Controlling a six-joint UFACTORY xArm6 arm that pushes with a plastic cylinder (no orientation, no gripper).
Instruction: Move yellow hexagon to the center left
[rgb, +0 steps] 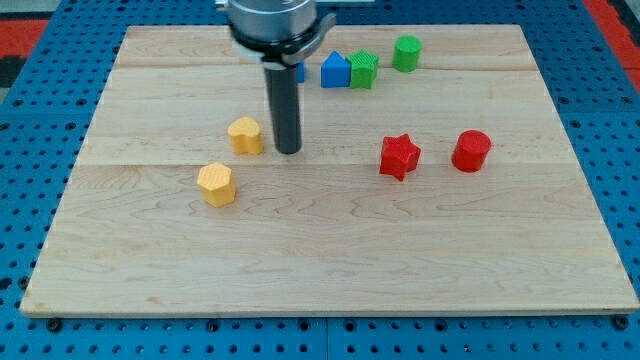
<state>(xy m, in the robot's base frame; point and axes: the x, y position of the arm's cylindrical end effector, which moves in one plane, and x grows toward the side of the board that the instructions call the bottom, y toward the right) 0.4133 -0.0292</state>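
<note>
Left of the board's middle, slightly toward the view's bottom, sits the yellow hexagon (216, 184), flat on the wooden board (330, 260) and touching nothing. Just above it and a little to the view's right is a second yellow block (245, 135) (its shape reads more like a heart or rounded lump than a hexagon, so the two should not be mixed up). My tip (289, 151) stands just beside that second block on its right, apart from the hexagon; being a bare rod, it grips nothing and has nothing to open.

To do this push well, I judge the tip should come round to the hexagon's right side, passing below the other yellow block without nudging it, then press through the hexagon's middle toward the view's left. An off-centre contact would likely spin it or let it slip away.

Well apart on the right lie a red star (398, 156) and red cylinder (471, 151); along the top, a blue block (335, 70), green block (364, 70) and green cylinder (406, 53).
</note>
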